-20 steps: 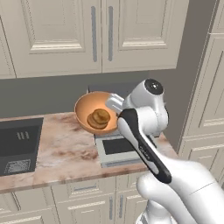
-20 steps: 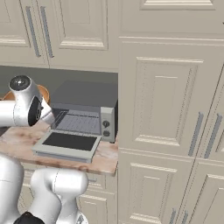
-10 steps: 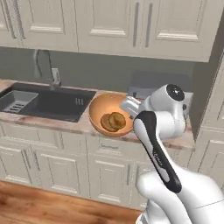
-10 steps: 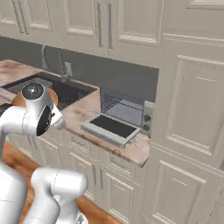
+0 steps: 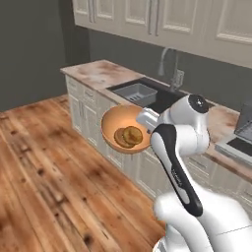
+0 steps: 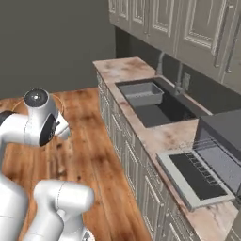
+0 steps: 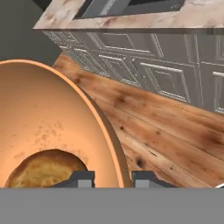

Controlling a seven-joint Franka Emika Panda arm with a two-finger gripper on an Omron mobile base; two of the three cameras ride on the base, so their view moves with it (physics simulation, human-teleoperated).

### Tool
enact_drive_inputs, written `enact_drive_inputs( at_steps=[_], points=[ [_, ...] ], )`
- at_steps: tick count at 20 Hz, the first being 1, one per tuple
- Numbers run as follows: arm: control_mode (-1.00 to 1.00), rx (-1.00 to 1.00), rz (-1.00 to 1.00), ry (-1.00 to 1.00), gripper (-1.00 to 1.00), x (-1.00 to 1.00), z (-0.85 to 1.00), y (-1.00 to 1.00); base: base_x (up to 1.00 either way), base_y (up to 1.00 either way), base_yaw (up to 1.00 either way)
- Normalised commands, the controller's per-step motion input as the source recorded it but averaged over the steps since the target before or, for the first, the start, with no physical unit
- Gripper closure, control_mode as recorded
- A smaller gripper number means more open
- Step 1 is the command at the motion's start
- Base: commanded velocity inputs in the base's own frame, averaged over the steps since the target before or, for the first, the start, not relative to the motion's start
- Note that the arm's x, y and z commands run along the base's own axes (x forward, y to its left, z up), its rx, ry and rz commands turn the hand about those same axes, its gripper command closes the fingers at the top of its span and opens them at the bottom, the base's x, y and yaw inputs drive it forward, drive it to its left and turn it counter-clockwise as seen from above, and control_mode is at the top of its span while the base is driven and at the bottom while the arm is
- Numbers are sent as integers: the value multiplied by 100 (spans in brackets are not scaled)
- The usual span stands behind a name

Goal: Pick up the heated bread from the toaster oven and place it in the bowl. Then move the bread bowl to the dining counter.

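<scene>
A: Hand view, item one: gripper (image 7: 113,179). State?

B: Two dark fingertips straddle the rim of the bowl (image 7: 52,131), one inside, one outside, closed onto the wall. The bowl is held off the floor.

A: Item two: contents of the bowl.

B: Heated bread (image 7: 43,168), golden-brown, lying in the bowl bottom just inside the inner fingertip. In the left base view the bowl (image 5: 116,123) shows two pieces overlapping: the rounder golden one (image 5: 133,134) and a darker flat one (image 5: 120,138) touching it.

A: Item three: what lies beneath the gripper?

B: Wooden floor (image 7: 166,140), planked, well below the bowl.

A: Item four: beyond the gripper.

B: Cream cabinet fronts (image 7: 144,72) under a marbled counter (image 7: 61,15). Left base view places the sink (image 5: 147,96) and its faucet (image 5: 170,61) behind the bowl.

A: Item five: farthest.

B: Toaster oven (image 6: 221,141), well apart from the arm in the right base view, door (image 6: 195,176) dropped open flat, wire rack (image 6: 200,155) partly drawn out.
</scene>
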Motion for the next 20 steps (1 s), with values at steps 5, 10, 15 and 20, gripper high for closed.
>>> enact_drive_inputs(
  at_steps=[5,10,15,20],
  points=[
    [100,0,0,0,100,0,0,0,5,17,97],
    [100,0,0,0,100,0,0,0,63,59,70],
    [100,0,0,0,100,0,0,0,100,95,32],
    [100,0,0,0,100,0,0,0,100,100,9]
  ],
)
